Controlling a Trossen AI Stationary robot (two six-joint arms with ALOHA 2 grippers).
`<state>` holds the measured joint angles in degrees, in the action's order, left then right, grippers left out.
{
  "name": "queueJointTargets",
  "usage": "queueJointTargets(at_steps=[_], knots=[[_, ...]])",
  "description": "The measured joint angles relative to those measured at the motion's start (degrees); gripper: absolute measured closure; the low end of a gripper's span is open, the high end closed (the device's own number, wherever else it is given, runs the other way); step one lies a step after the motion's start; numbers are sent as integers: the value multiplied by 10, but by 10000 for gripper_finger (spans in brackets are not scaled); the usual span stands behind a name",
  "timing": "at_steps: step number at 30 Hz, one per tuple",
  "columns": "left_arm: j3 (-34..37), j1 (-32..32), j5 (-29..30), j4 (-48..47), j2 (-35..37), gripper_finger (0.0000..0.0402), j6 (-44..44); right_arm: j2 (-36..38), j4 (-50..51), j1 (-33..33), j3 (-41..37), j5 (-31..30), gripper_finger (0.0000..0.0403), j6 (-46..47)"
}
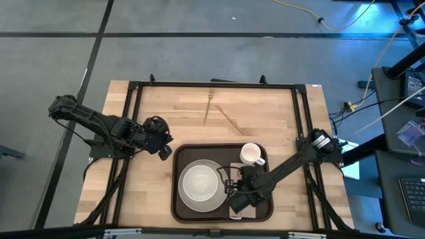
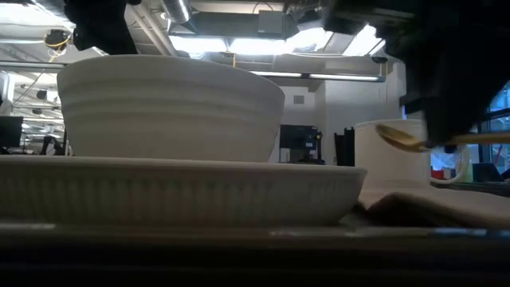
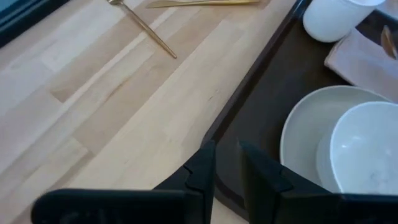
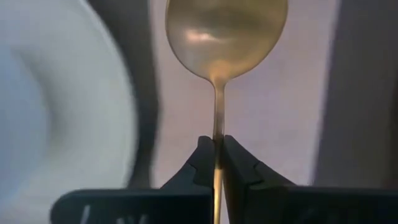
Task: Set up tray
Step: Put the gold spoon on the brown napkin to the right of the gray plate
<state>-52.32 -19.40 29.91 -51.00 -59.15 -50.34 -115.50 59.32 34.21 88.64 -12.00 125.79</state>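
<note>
The dark brown tray (image 1: 259, 211) lies at the table's near middle. On it stand a white plate (image 1: 199, 199) carrying a white bowl (image 1: 199, 180), a white cup (image 1: 251, 154) and a pale napkin (image 4: 280, 124). My right gripper (image 1: 232, 188) hovers over the napkin, between plate and cup, shut on a golden spoon (image 4: 227, 31). My left gripper (image 3: 227, 163) hangs over the tray's far-left corner, its fingers a narrow gap apart and touching nothing. My right gripper pinches the spoon's thin handle (image 4: 217, 127) between its two fingers, a short way behind the spoon's bowl. The handle runs across the fingers and the spoon's bowl (image 2: 396, 136) sticks out ahead of them. The spoon is lifted clear above the napkin (image 2: 430, 209), roughly level.
A golden fork (image 1: 208, 108) and a golden knife (image 1: 230, 120) lie on the bare wood at the table's far middle. A black frame (image 1: 212, 84) runs around the table top. Open wood lies left of the tray.
</note>
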Motion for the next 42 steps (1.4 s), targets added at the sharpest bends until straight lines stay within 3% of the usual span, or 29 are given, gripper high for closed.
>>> queueJointTargets(at_steps=[17, 42], knots=[[0, 0, 0, 0, 0, 343, 6, 1, -129, -18, -94, 31, 397, -23], [0, 0, 0, 0, 0, 343, 1, 3, -97, -29, -94, 31, 394, -26]])
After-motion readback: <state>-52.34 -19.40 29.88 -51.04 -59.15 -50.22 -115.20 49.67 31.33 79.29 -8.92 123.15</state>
